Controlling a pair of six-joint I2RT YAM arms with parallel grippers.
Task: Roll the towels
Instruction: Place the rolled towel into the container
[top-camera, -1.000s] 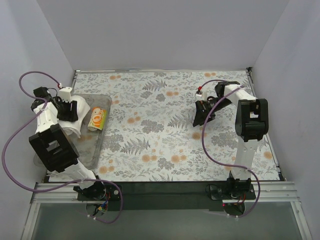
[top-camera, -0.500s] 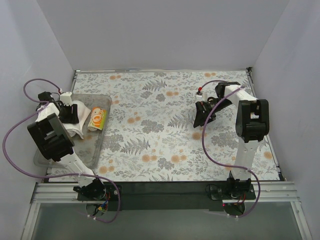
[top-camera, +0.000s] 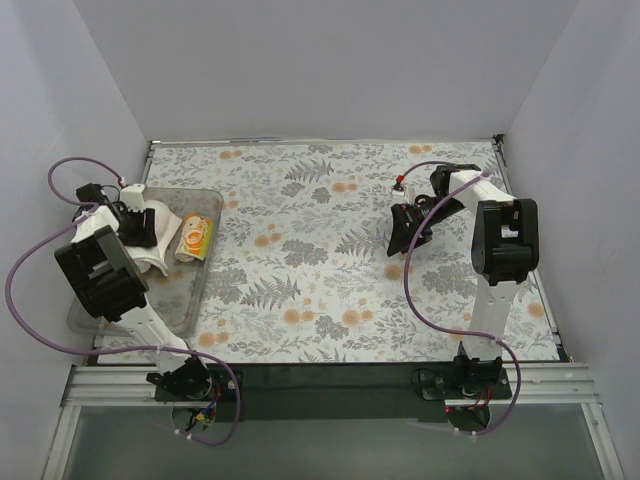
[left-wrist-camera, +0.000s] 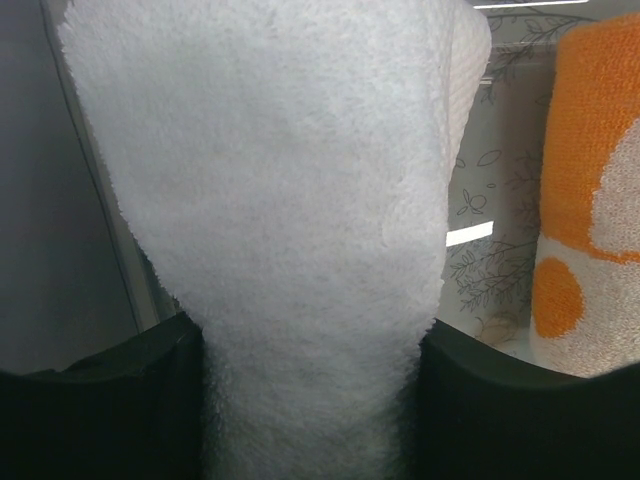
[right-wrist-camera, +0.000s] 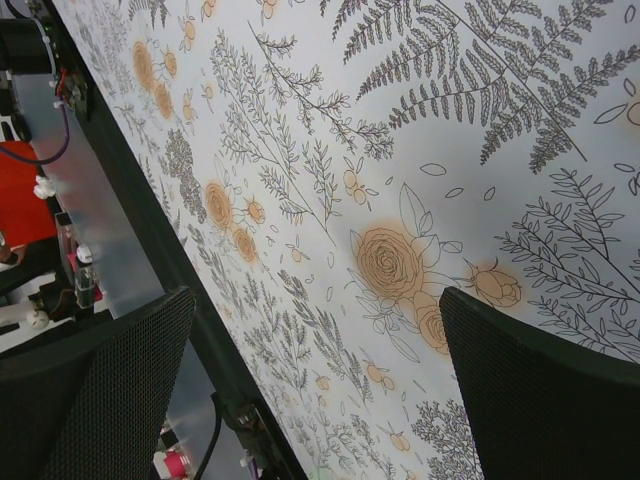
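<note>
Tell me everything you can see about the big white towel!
The big white towel looks soft and fluffy, plain white with no pattern. It is bunched into a thick bundle, not spread flat. The left gripper pinches it, with one dark finger on each side. The towel sits in the clear tray on the robot's left side, right beside the little orange-printed cloth. I cannot tell whether the two cloths touch.

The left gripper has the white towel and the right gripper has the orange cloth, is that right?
Not quite. The right wrist view shows the right gripper open and empty; the orange cloth lies in the tray. The left gripper does hold the white towel.
</note>
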